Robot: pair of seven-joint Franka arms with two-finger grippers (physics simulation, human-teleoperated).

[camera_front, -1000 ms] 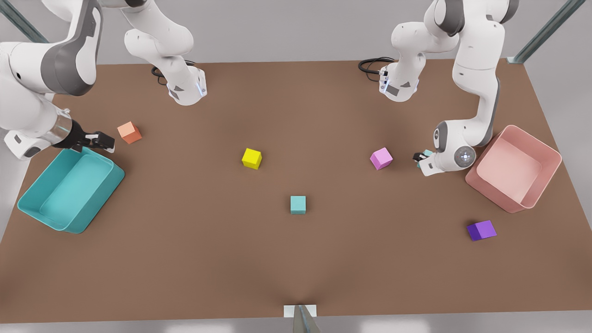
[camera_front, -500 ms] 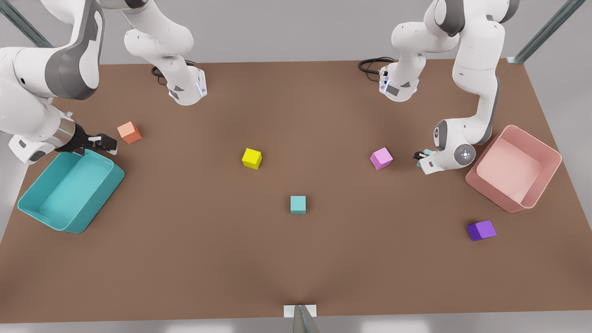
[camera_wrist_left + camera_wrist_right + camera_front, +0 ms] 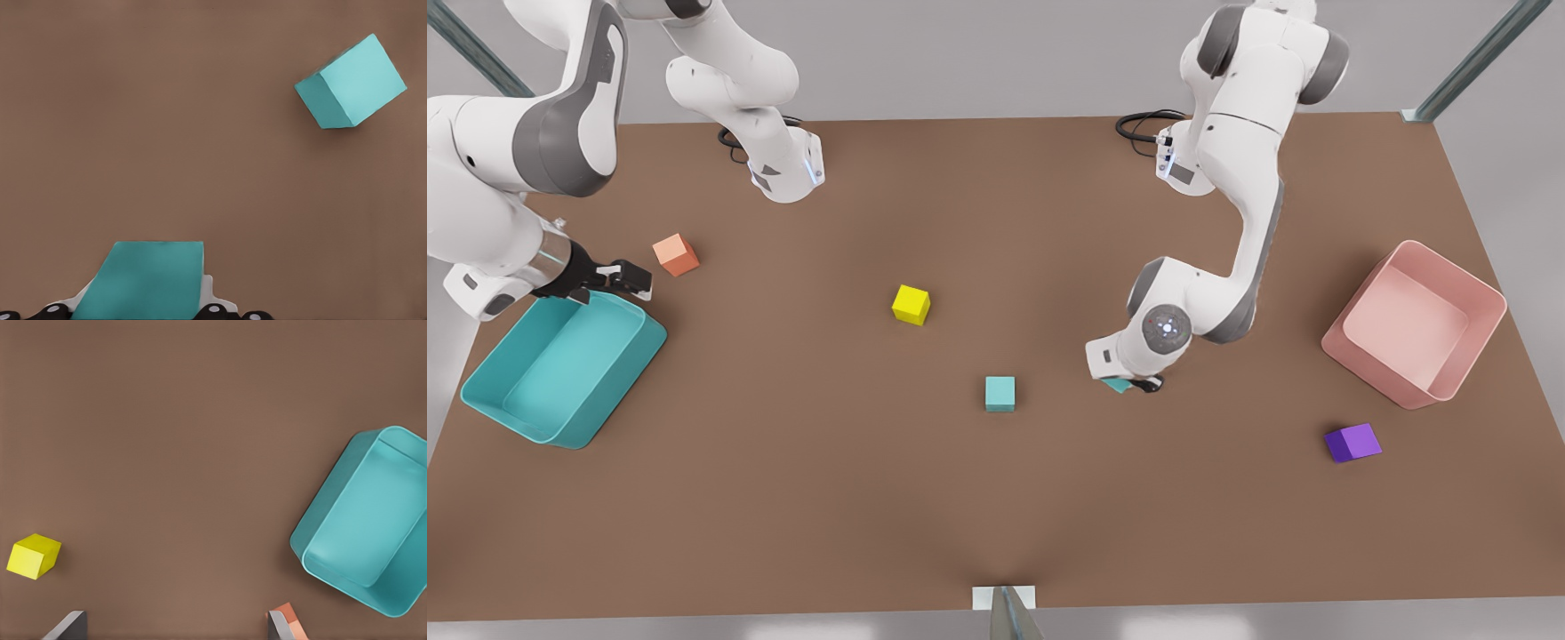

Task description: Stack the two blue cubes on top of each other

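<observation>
Change: within the last second the left gripper point(image 3: 1138, 384) has swung from beside the pink bin point(image 3: 1485, 293) toward the table point(image 3: 996, 516) centre, taking 1 blue cube with it; the pink cube that sat near it a second ago now sits somewhere behind the arm.
Left gripper: clenched on the carried blue cube point(image 3: 143, 280), whose teal corner peeks out under the wrist in the front view point(image 3: 1117, 385).
Target cube: the resting blue cube point(image 3: 1000, 393) lies flat on the table, at about 9 o'clock from the left gripper, near but clearly apart; the left wrist view has it ahead of the held cube point(image 3: 351, 81).
Right gripper: fingers spread apart and holding nothing point(image 3: 627, 277), waiting above the teal bin point(image 3: 516, 418) rim, with the orange cube point(image 3: 676, 254) at about 1 o'clock from it.
Bystanders: yellow cube point(image 3: 911, 304) at 11 o'clock from the target; purple cube point(image 3: 1352, 442) well off.
Meaning: pick-up looks done and transport is under way; what likely remains is centring over the target, lowering squarely and letting go.
</observation>
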